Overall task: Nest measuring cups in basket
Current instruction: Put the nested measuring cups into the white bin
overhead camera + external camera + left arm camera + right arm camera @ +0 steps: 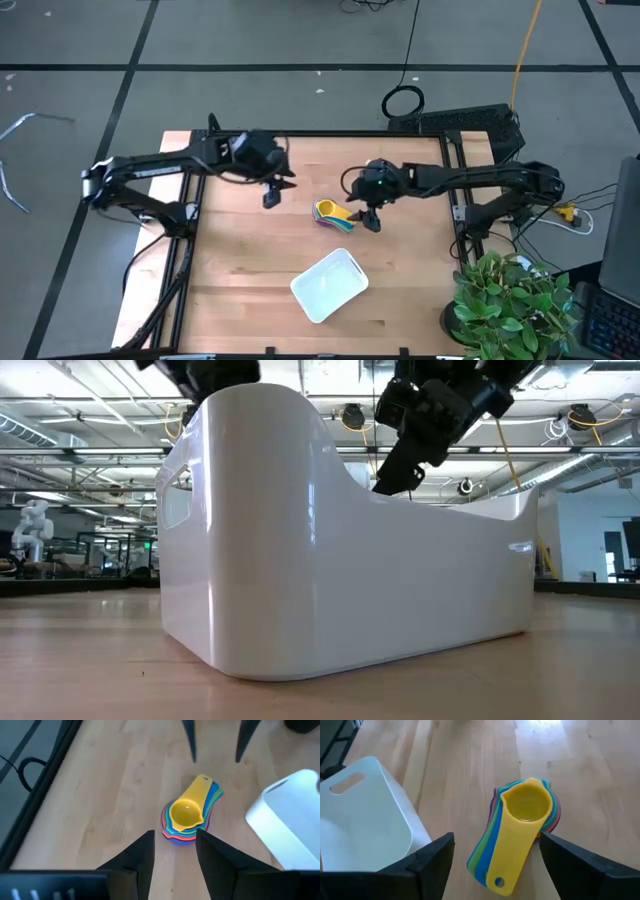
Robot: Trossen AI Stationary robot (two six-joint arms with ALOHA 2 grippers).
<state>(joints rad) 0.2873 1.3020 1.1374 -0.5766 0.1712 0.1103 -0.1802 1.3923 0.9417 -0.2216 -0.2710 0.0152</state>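
One nested stack of measuring cups (520, 827), yellow on top, lies on the tabltop beside one basket (329, 285). Both the left end effector (272, 194) and the right end effector (372, 220) hover open and empty.

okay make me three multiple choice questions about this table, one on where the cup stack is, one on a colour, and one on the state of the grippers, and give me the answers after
1. Where is the stack of cups?
A. Inside the basket
B. On the table, outside the basket
C. Held up in the left gripper

2. What colour is the top cup of the stack?
A. Yellow
B. Red
C. Green

3. How do the two grippers stand?
A. Both shut on cups
B. Left open, right shut on the basket
C. Both open, holding nothing

Answers:
1. B: the cups lie nested on the bare wood of the table, apart from the basket, which looks empty in the high view.
2. A: the yellow cup sits on top with its handle over the others.
3. C: the left gripper and the right gripper each show spread fingers with the stack lying free between them.
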